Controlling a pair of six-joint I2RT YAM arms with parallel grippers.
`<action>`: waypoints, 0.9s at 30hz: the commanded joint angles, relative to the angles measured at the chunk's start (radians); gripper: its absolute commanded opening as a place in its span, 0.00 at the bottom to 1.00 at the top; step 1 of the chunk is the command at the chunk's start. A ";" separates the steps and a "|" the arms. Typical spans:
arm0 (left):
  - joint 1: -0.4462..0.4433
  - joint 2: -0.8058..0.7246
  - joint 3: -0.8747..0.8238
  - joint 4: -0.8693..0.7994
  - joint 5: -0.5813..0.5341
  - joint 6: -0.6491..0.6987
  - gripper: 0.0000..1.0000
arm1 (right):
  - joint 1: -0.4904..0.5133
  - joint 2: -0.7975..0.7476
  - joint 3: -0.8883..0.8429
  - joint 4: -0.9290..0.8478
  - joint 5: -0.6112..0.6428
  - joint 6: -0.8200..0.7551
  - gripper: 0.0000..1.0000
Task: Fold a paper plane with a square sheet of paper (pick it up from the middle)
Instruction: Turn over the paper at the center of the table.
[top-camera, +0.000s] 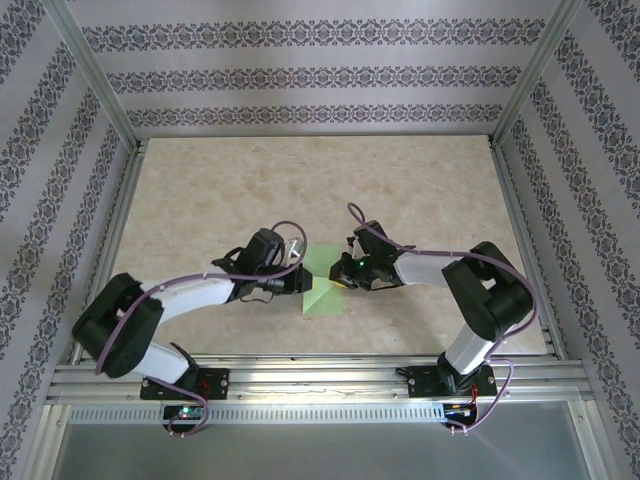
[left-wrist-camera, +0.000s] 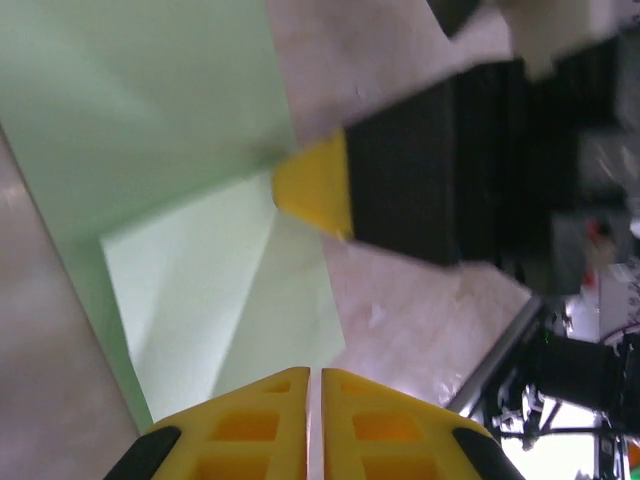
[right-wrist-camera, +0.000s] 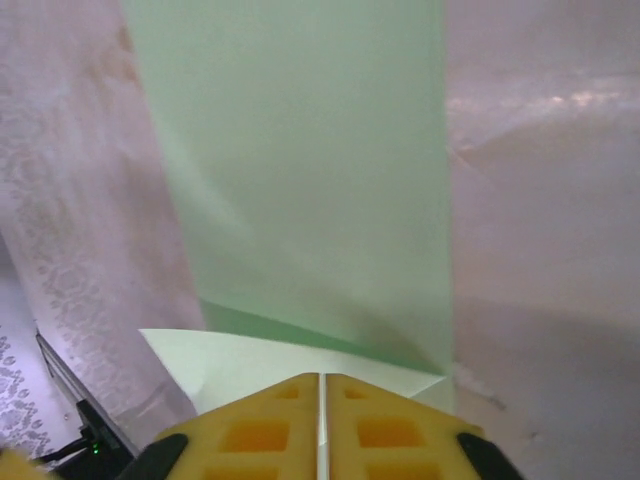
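Observation:
The square sheet of paper is pale green and partly folded, lying at the table's middle between my two grippers. The left gripper meets its left edge. In the left wrist view a lighter folded flap of the paper runs down into the left gripper, whose jaws stand a hairline apart. The right gripper is at the paper's right edge. In the right wrist view its tips are over a pale flap, with the sheet stretching away beyond. One yellow fingertip of the right gripper touches the paper.
The beige marbled tabletop lies bare behind the arms. Patterned walls and aluminium frame rails close in the workspace on all sides. Both arm bases stand at the near rail.

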 joint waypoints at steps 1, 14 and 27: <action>0.019 0.090 0.077 -0.086 0.009 0.097 0.09 | -0.002 -0.091 0.019 -0.046 0.025 -0.009 0.18; 0.023 0.273 0.182 -0.184 -0.021 0.208 0.07 | 0.044 -0.246 -0.165 -0.047 0.037 0.156 0.22; 0.013 0.265 0.103 -0.145 -0.021 0.166 0.05 | 0.103 -0.157 -0.137 -0.071 0.053 0.193 0.27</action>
